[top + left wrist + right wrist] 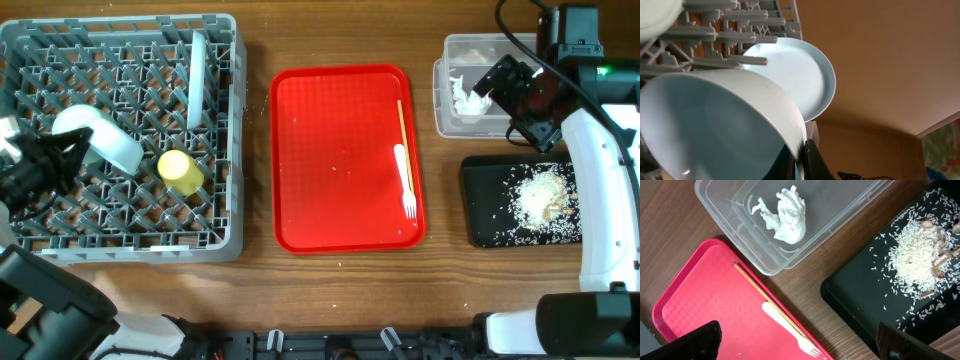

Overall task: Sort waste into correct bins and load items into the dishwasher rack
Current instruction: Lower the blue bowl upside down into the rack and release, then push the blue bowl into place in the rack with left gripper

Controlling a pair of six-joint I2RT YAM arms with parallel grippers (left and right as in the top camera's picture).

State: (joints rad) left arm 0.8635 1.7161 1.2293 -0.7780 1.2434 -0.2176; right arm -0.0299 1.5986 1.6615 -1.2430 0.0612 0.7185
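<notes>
The grey dishwasher rack [120, 60] stands at the left and holds an upright mint plate [197, 80], a yellow cup [180, 170] and a mint bowl [100, 140]. My left gripper [62, 155] is shut on that bowl's rim inside the rack; the left wrist view shows the fingers [802, 160] pinching the bowl [715, 130], with the plate [800, 75] behind. My right gripper [497, 80] is open and empty near the clear tub [445, 100]. The tissue [785, 215] lies in the tub. Rice [912, 255] lies in the black tray. The white fork [790, 330] lies on the red tray. The red wrapper is out of view.
The red tray [340, 150] sits mid-table with a thin wooden stick [401, 125] beside the fork [405, 180]. Small brown bits [940, 255] lie among the rice. A second pale bowl edge [655, 15] shows among the rack pegs [715, 30].
</notes>
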